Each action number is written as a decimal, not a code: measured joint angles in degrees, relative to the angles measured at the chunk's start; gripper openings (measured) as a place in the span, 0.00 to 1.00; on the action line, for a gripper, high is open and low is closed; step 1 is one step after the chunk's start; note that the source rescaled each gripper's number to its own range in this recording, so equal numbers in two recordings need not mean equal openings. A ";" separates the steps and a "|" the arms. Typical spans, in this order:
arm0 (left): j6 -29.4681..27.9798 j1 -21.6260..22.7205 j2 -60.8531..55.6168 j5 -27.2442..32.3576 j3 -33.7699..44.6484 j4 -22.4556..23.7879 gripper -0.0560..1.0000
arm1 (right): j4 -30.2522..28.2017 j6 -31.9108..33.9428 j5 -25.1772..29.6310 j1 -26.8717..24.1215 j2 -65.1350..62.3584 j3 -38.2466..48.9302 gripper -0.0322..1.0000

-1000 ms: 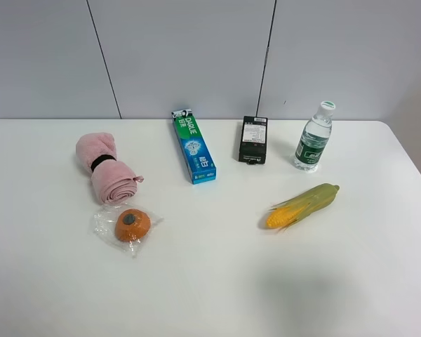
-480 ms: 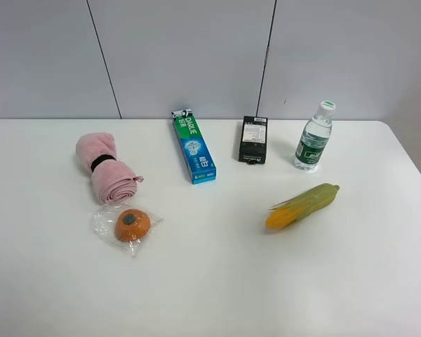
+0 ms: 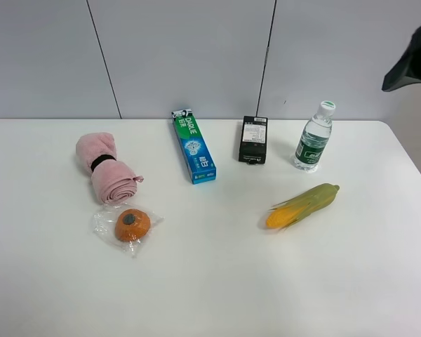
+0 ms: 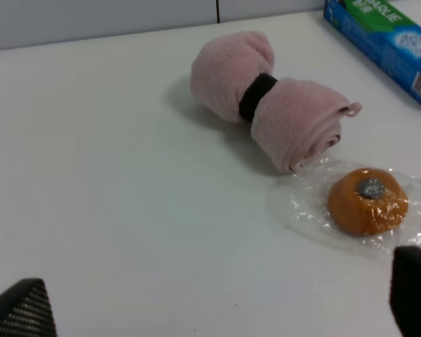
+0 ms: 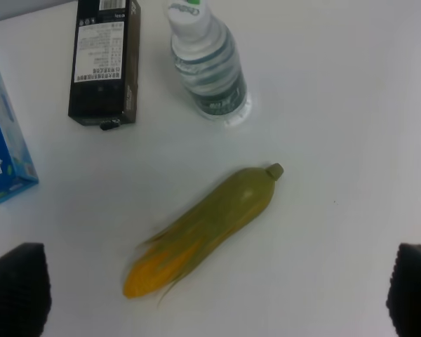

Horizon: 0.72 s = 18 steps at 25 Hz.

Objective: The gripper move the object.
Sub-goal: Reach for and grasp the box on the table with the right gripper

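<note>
The object, a flat black box with a white printed label, lies at the back of the white table between the toothpaste box and the water bottle. It also shows in the right wrist view. My right gripper is open and empty, high above the corn cob, far from the black box. A black part of it shows at the upper right of the exterior view. My left gripper is open and empty above the table near the pink towel; the exterior view does not show it.
A blue-green toothpaste box, a water bottle, a corn cob, a rolled pink towel and an orange object in clear plastic lie on the table.
A black part of the right arm has come into view at the upper right of the exterior view. The things on the table have not moved.
</note>
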 joint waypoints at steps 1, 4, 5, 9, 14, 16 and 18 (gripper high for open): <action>0.00 0.00 0.00 0.00 0.00 0.00 1.00 | -0.77 0.74 -0.19 0.98 1.69 -1.20 0.89; 0.00 0.00 0.00 0.00 0.00 0.00 1.00 | -2.40 2.49 -0.30 3.41 6.33 -4.77 0.89; 0.00 0.00 0.00 0.00 0.00 0.00 1.00 | -2.97 3.04 -0.30 4.34 7.73 -6.18 0.89; 0.00 0.00 0.00 0.00 0.00 0.00 1.00 | -5.13 6.44 0.27 8.32 14.15 -11.70 0.89; 0.00 0.00 0.00 0.00 0.00 0.00 1.00 | -7.90 10.40 1.54 13.11 22.59 -18.65 0.89; 0.00 0.00 0.00 0.00 0.00 0.00 1.00 | -8.69 11.42 1.93 15.05 26.04 -21.77 0.89; 0.00 0.00 0.00 0.00 0.00 0.00 1.00 | -8.86 12.74 2.53 16.58 29.74 -24.49 0.89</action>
